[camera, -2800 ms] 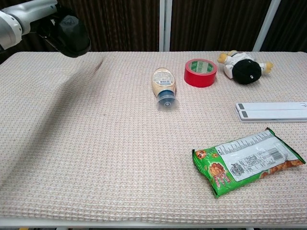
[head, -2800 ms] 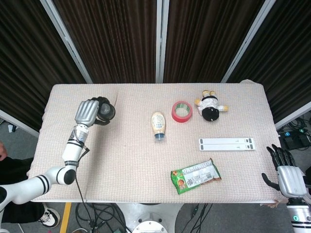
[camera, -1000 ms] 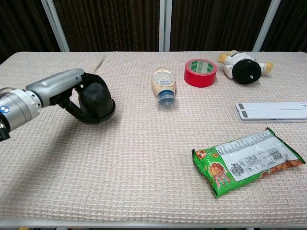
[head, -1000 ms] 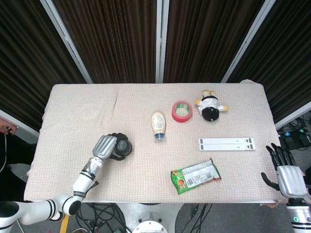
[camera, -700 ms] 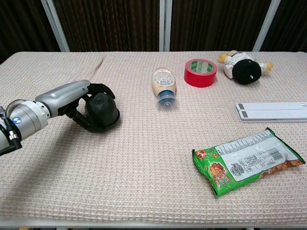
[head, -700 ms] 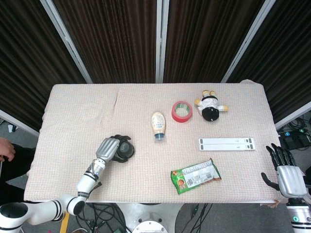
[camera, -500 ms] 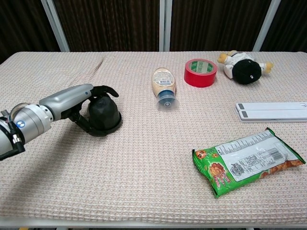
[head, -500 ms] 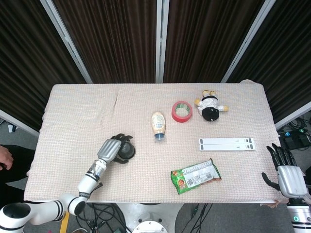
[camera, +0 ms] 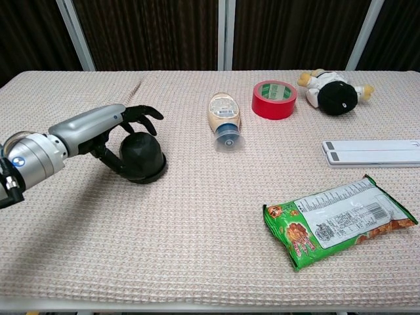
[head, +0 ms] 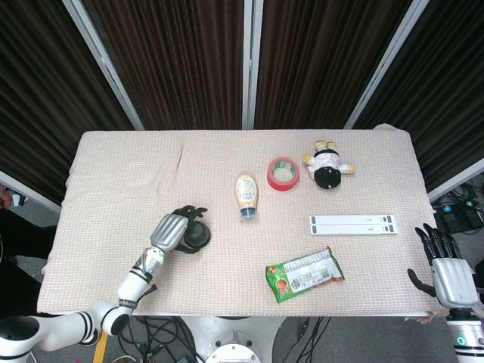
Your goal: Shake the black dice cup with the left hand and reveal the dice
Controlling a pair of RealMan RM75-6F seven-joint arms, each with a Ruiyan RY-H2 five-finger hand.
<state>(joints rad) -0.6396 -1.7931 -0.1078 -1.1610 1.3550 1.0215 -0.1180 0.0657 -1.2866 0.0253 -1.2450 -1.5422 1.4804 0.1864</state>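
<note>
The black dice cup (head: 199,236) (camera: 144,157) stands mouth-down on the beige table cloth at the front left. No dice show. My left hand (head: 171,231) (camera: 98,128) arches over it from the left; its fingers (camera: 142,112) are spread and raised off the cup's top, while the thumb stays low against the cup's left side. Beyond the table's front right corner, my right hand (head: 445,274) hangs with fingers apart and holds nothing; the chest view does not show it.
A mayonnaise bottle (head: 246,195) (camera: 224,118) lies at the centre, right of the cup. Behind it are a red tape roll (head: 283,173) (camera: 273,99) and a plush toy (head: 327,166) (camera: 333,92). A white strip (head: 352,224) (camera: 371,152) and a green snack bag (head: 304,274) (camera: 338,220) lie at the right.
My left hand brought the cup down from the far left to the front left and set it mouth-down. Its fingers have since lifted off the cup's top and spread.
</note>
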